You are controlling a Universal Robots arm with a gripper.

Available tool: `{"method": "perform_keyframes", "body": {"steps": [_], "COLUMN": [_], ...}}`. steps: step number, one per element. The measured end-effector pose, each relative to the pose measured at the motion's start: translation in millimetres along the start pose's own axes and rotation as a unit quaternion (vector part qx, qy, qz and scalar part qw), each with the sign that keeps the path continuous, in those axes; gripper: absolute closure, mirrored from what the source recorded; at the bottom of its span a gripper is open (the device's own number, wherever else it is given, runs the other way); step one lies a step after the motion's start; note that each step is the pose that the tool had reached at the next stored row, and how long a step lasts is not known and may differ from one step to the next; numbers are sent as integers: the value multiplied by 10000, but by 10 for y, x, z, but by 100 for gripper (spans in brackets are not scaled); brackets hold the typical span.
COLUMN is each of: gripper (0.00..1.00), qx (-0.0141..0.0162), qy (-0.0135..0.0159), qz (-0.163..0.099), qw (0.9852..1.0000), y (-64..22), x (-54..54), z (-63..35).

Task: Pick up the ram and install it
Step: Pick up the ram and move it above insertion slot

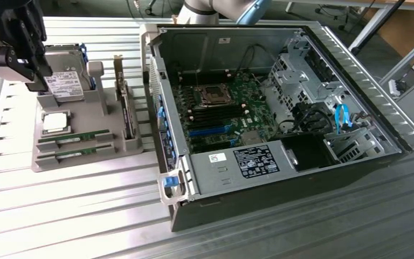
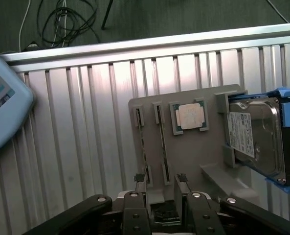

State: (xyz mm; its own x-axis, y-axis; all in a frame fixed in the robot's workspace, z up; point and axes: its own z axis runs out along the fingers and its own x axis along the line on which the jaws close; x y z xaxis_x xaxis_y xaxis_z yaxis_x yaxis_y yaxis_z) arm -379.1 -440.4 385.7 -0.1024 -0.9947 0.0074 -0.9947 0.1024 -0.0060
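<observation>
Two ram sticks [image 1: 73, 139] [image 1: 75, 154], thin and green, lie edge-up in slots at the near end of a grey holder [image 1: 84, 162] on the exterior view's left. In the wrist view they are narrow strips [image 2: 138, 128] [image 2: 162, 144] beside the square silver processor chip [image 2: 189, 116]. My gripper [image 1: 36, 75] hangs above the holder's far end, by the hard drive [image 1: 67, 81], clear of both sticks. It is open [image 2: 160, 180], with nothing between the black fingertips [image 2: 140, 178]. The open computer case [image 1: 379, 118] lies to the right, its motherboard memory slots [image 1: 211, 116] exposed.
An expansion card [image 1: 124, 110] stands on edge along the holder's side nearest the case. The hard drive [image 2: 259, 139] sits in a blue bracket. The case wall [image 1: 157, 108] rises between holder and motherboard. A grey device [image 2: 3, 107] lies at the ribbed metal table's [image 1: 84, 216] edge.
</observation>
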Motion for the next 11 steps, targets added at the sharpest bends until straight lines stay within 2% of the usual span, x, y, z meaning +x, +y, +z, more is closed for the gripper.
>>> {"method": "perform_keyframes", "body": {"steps": [6,11], "gripper": [65,65], "qx": [-19,-22], "qy": [6,21], "qz": [-28,-93], "qw": [10000,10000], "y": [-91,-129], "x": [28,114], "z": [36,88]}}
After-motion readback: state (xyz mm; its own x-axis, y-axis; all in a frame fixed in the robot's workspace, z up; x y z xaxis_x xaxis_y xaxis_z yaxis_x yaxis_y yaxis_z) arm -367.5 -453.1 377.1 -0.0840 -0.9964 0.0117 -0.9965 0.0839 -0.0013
